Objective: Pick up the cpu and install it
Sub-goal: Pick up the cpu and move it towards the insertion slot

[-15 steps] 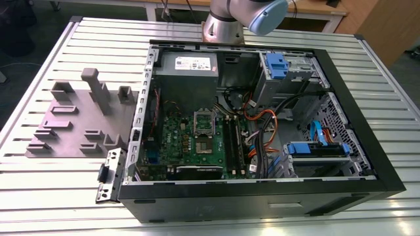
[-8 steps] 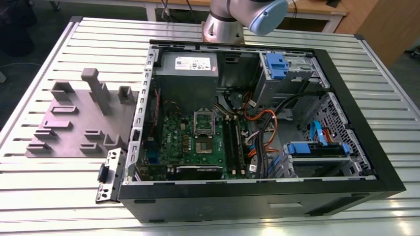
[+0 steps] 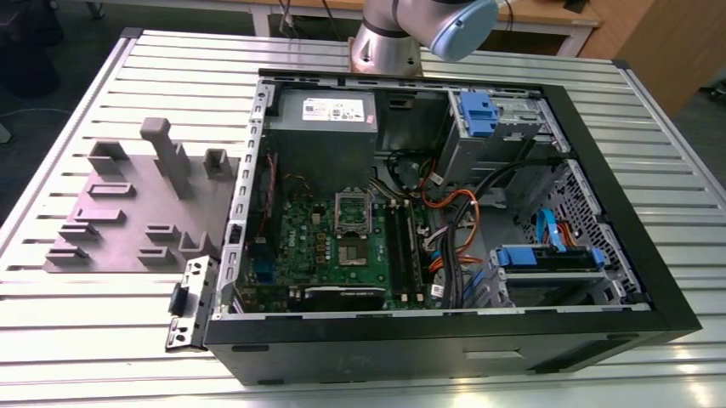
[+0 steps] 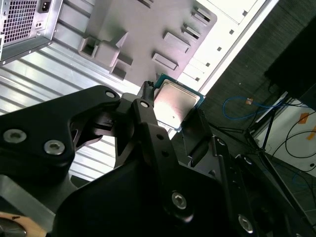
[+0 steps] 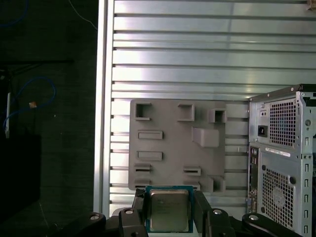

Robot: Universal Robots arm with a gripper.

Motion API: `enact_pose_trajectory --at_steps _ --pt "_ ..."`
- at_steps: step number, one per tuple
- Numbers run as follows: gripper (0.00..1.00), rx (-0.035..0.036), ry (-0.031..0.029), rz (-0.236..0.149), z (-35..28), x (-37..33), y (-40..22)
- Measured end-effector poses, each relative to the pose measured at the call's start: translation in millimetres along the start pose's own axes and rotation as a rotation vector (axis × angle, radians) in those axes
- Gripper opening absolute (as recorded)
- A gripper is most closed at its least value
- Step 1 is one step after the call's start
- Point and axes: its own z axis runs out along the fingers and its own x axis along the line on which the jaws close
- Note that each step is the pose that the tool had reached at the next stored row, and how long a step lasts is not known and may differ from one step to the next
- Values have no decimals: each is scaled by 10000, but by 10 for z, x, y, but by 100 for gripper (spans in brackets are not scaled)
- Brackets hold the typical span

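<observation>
My claw (image 5: 169, 197) is closed onto the cpu (image 5: 169, 211), its fingers (image 5: 139, 210) pressing two opposite edges; in both wrist views the chip's metal top faces the camera; I hold it aloft, with the grey fixture plate (image 5: 173, 148), slatted table (image 5: 197, 59) and computer case (image 5: 281, 158) below.

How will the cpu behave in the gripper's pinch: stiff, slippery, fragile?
Likely stiff: the cpu sits flat and unbent between the gripper's fingers. Probably slippery: its metal top shines in the second wrist view. Probably light: thin, and small beside the fingers.
</observation>
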Motion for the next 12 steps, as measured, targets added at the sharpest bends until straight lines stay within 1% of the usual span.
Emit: enact_pose_trajectory --at_steps 9,12 --pt "47 0 0 0 0 -3 0" --pt "47 0 0 -1 0 -33 0"
